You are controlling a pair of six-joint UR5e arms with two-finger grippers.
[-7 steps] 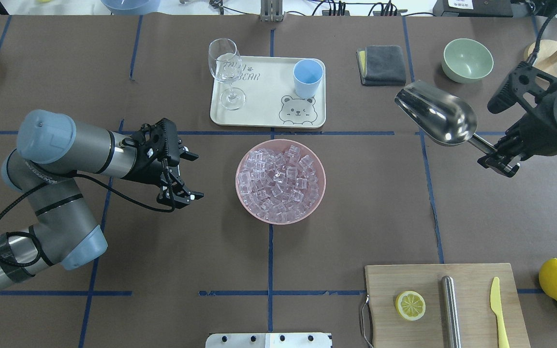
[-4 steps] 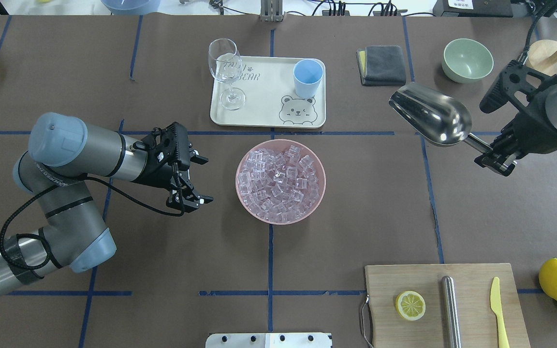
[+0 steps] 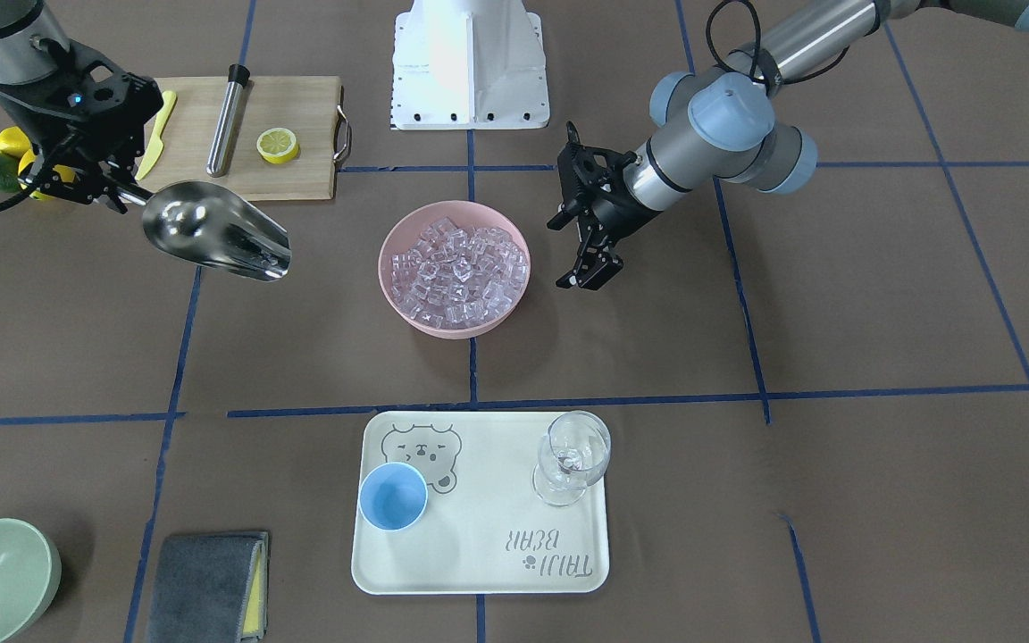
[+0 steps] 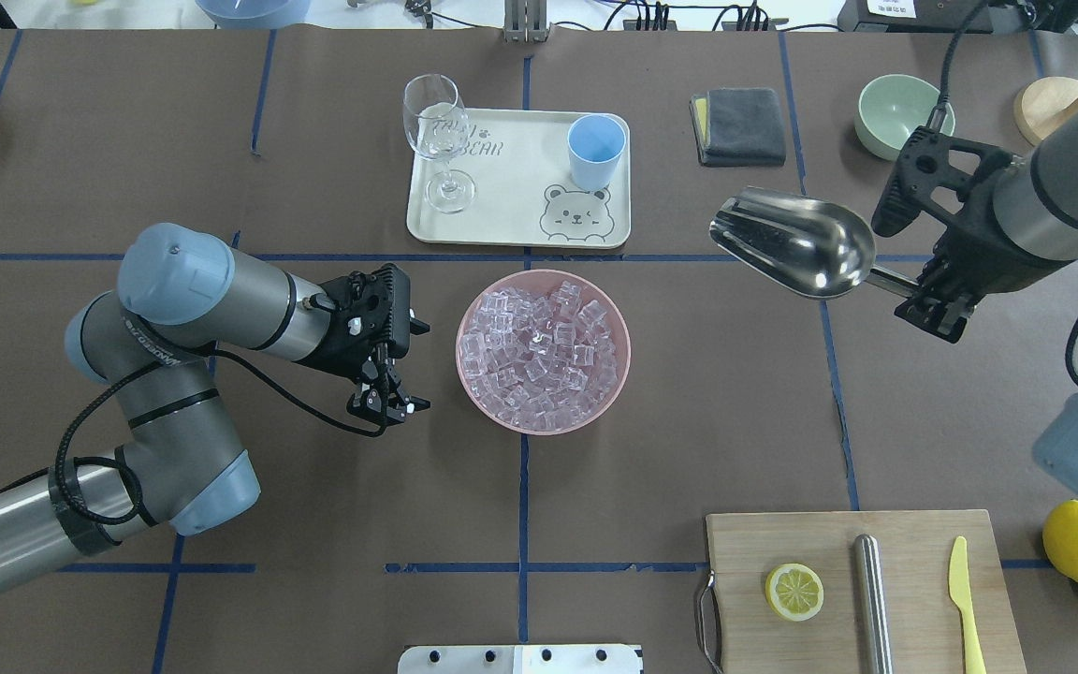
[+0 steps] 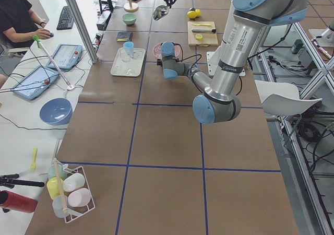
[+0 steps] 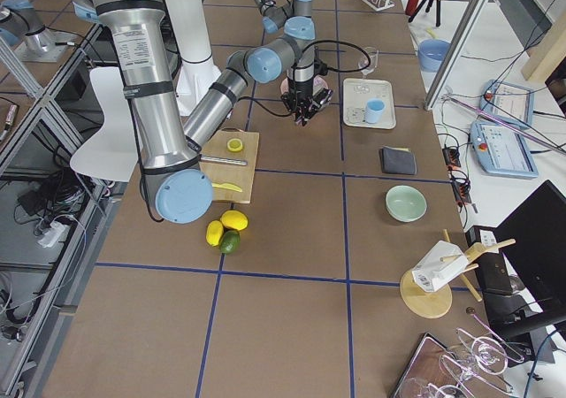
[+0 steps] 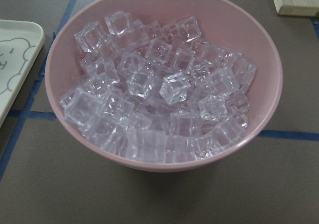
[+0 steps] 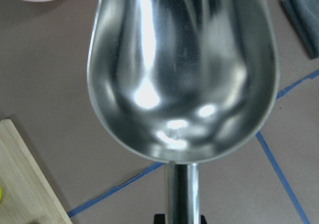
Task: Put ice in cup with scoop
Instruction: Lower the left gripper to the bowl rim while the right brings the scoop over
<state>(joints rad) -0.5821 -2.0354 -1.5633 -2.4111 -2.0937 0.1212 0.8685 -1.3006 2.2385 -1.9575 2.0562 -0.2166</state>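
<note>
Clearly the right gripper (image 4: 930, 301) was the working one: it was clamped on the thin rod handle of the scoop (image 4: 796, 251), which it carried above the worktop (image 4: 689, 421). The scoop's long axis ran straight out from that gripper, with the handle at the gripper and the open mouth leading. Its trough faced up and, in the right wrist view, showed empty.

The ice (image 4: 544, 348) lay heaped in a pink bowl (image 4: 460, 323). That bowl stood beyond the scoop's mouth and lower, well apart from it and slightly to the robot's side of the line along the handle. The cup (image 4: 595, 150) stood upright on a tray (image 4: 520, 239), also ahead of the mouth but off to the other side of that line, away from the robot, and it looked empty.

The left gripper (image 4: 405, 367) held nothing. Its jaws stood apart just beside the bowl's rim, on the side opposite the scoop, probably to steady the bowl.

The coming move likely called for the mouth to dip and drive forward along the handle's line into the heap.
</note>
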